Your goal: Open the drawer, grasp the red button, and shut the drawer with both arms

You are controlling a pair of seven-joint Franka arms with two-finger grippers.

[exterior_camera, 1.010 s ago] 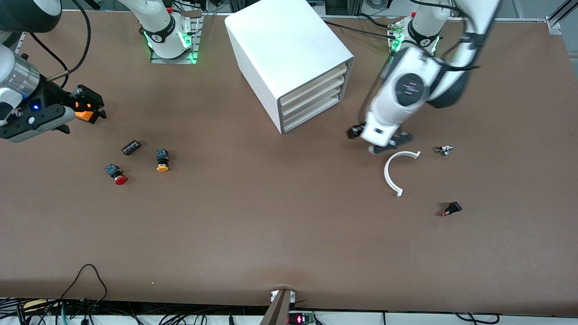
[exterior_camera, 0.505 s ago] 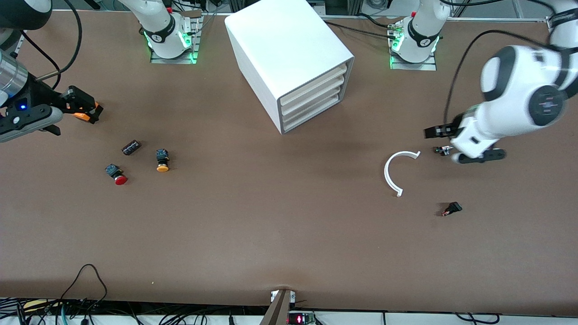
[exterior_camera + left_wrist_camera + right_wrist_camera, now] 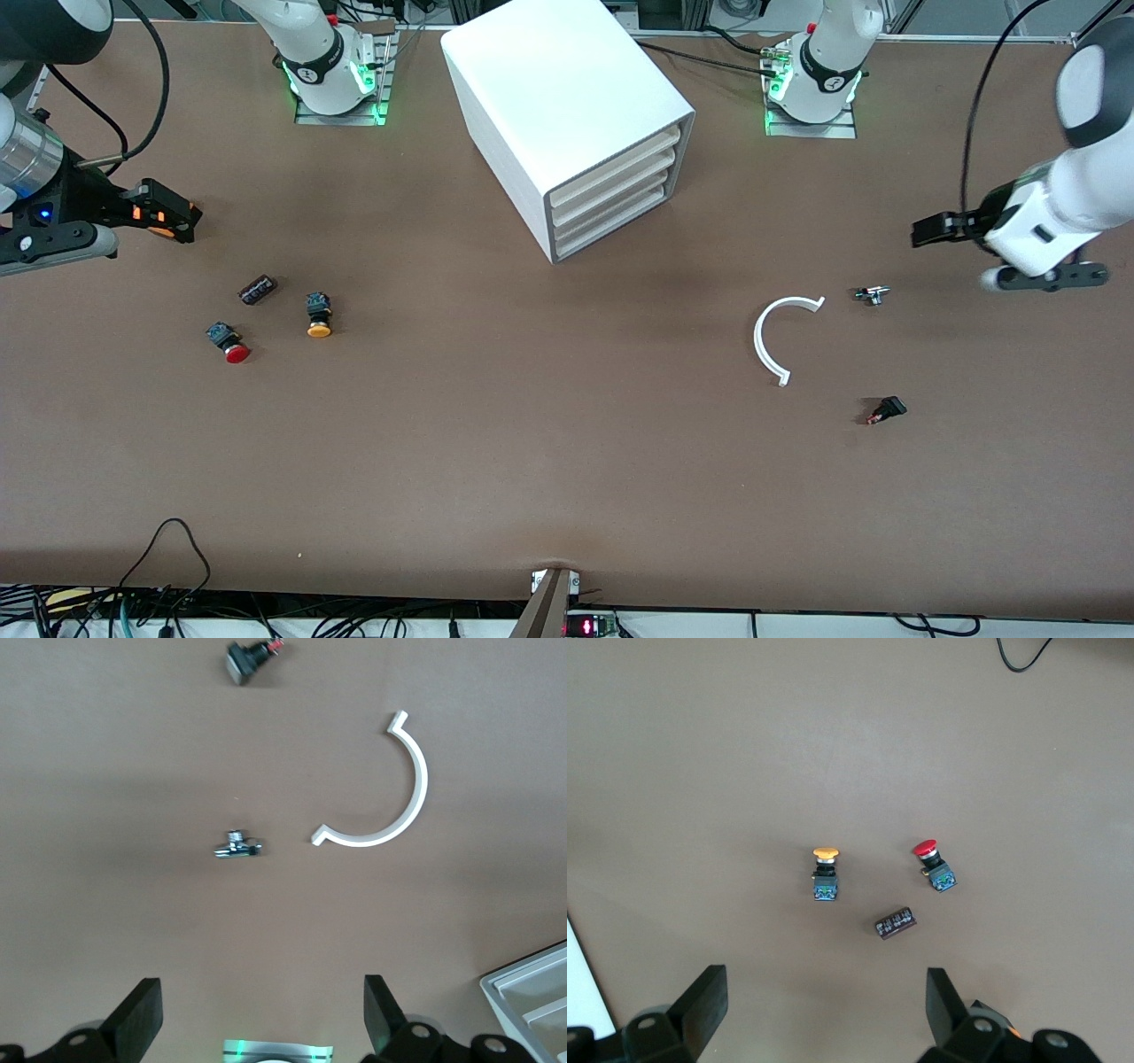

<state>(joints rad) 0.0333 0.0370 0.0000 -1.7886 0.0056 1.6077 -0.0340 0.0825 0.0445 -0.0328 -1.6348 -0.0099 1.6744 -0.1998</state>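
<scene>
Both end effectors are empty with fingers spread wide: the left gripper (image 3: 1010, 257) hangs over bare table at the left arm's end, near a small chrome fitting, and the right gripper (image 3: 164, 213) hangs over the right arm's end of the table, so neither is on the job yet. Biggest thing going is the brown table (image 3: 549, 461), then the two glossy white robot arms, the left arm (image 3: 1076, 190) and the right arm (image 3: 35, 168), both pulled out to the sides, which I'd guess is just a parked spot that leaves the middle free. Next is the big white box cabinet (image 3: 549, 97), sitting between the two bases, angled so its front faces the left arm's end. All four cream-lipped trays look pushed in, including whichever shallow white drawer (image 3: 611, 182) is meant, so opening isn't done. Then the white plastic half-ring (image 3: 769, 341), lying flat nearer the camera than the cabinet. The small red-capped push button with the black-and-blue body (image 3: 229, 344) lies on its side on the table, not in any drawer, close to the right gripper, so that arm looks like the natural one to grab it. Just beside it sit the orange-yellow-capped lookalike button (image 3: 318, 315) and a small dark cylinder (image 3: 257, 289). Smallest bits: the chrome fitting (image 3: 872, 294) and a little black switch (image 3: 888, 409).
</scene>
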